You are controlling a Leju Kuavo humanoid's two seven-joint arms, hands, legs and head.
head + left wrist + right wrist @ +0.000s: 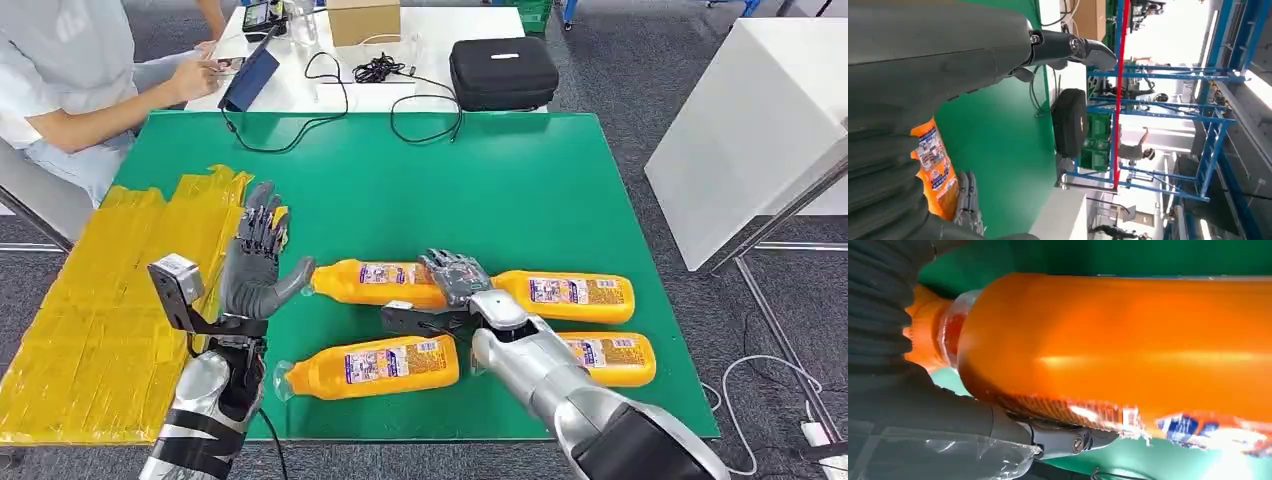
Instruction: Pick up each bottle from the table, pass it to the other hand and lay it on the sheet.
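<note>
From the head view I have four orange bottles lying on their sides on the green tabletop (520, 180), in two rows near the front edge. My right hand (457, 275) is on the back-row bottle (375, 283) that lies at about 9 o'clock from it, fingers draped over the body near its base end; the right wrist view shows the orange bottle (1128, 340) pressed against the palm with the thumb (1068, 440) under it, but this hand is open and not grasping that bottle, which rests on the tabletop. Its cap end points toward my left hand.

The second back-row bottle (570, 296) lies at 3 o'clock from the right hand, just beside it. In the front row, one bottle (375, 365) lies at 7 o'clock from the right hand with its clear cap pointing left, and the last bottle (610, 358) lies at 4 o'clock, partly hidden behind my right forearm.

My left hand (255, 262) is released, raised with fingers straight and thumb stuck out toward the cap of the bottle under my right hand, close to it but apart. It hovers at the edge of the yellow sheet (110, 290), which covers the left side of the tabletop and carries no bottle.

At 12 o'clock, beyond the green tabletop, a white table holds a black case (503, 70), a cardboard box (363, 20) and black cables (380, 70). A person (70, 80) sits at 10 o'clock.
</note>
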